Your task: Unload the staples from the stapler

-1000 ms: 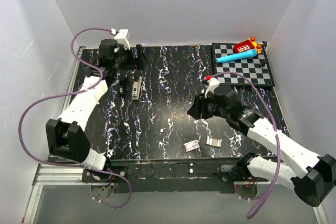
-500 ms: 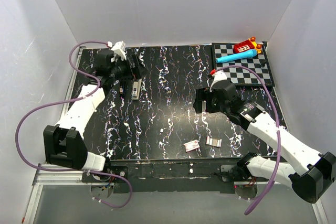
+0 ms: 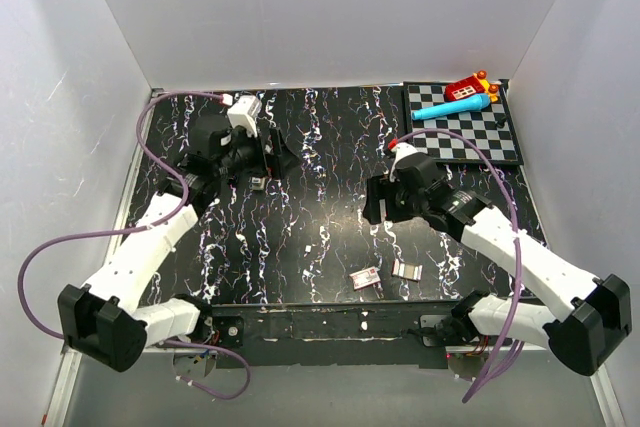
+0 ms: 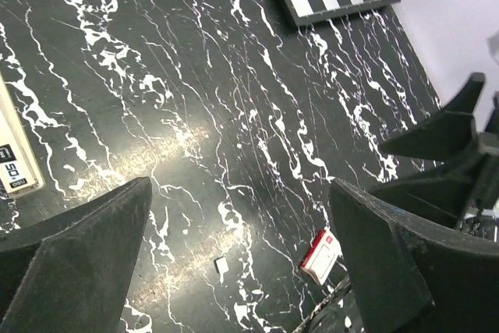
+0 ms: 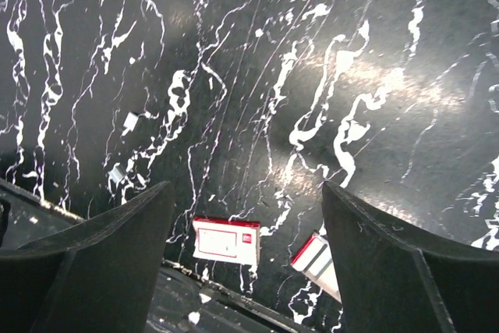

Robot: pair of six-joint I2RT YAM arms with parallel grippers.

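Overhead, noted the stapler (image 3: 258, 181) toward ten o'clock on the counter (image 3: 320, 137), only a pale sliver showing just beside the left end effector (image 4: 240, 193). Found that end effector spread wide, holding nothing, with bare marbled surface between its fingers. Saw the right end effector (image 5: 247, 193) a little less wide and also empty, hovering slightly toward three o'clock of the counter's middle. Spotted a red-and-white box (image 3: 364, 277) near six o'clock by the near edge, and a second small flat piece (image 3: 407, 269) just beside it at its three o'clock. Logged a checkerboard (image 3: 462, 132) at two o'clock.
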